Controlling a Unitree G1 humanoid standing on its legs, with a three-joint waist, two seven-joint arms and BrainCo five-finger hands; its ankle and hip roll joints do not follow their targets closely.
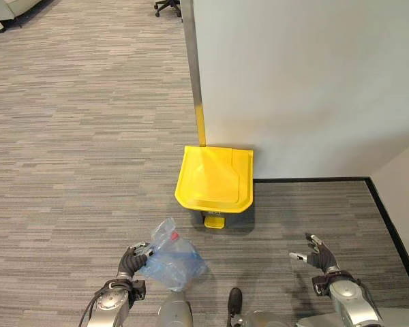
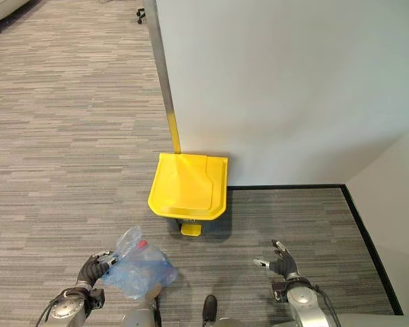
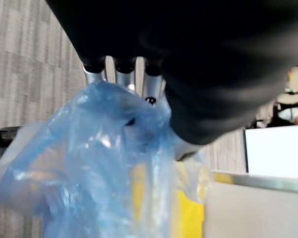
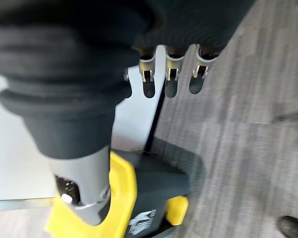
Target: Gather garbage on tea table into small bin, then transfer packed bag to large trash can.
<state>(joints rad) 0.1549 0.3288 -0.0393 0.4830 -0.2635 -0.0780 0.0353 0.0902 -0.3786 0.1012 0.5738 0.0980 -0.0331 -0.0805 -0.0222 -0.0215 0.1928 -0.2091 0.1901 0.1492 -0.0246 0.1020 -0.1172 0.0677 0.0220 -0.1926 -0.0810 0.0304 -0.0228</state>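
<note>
Left wrist view, blue bag hiding fingertips

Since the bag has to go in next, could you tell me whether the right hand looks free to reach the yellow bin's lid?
Probably yes: the right hand is open and empty, with bare carpet between it and the closed yellow lid. The left hand holds the blue bag.

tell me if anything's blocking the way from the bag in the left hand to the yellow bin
Nothing stands on the carpet between the blue plastic bag, gripped by the left hand, and the yellow pedal bin. But the bin's lid is closed, so the opening itself is blocked. The right hand hangs open and empty.
</note>
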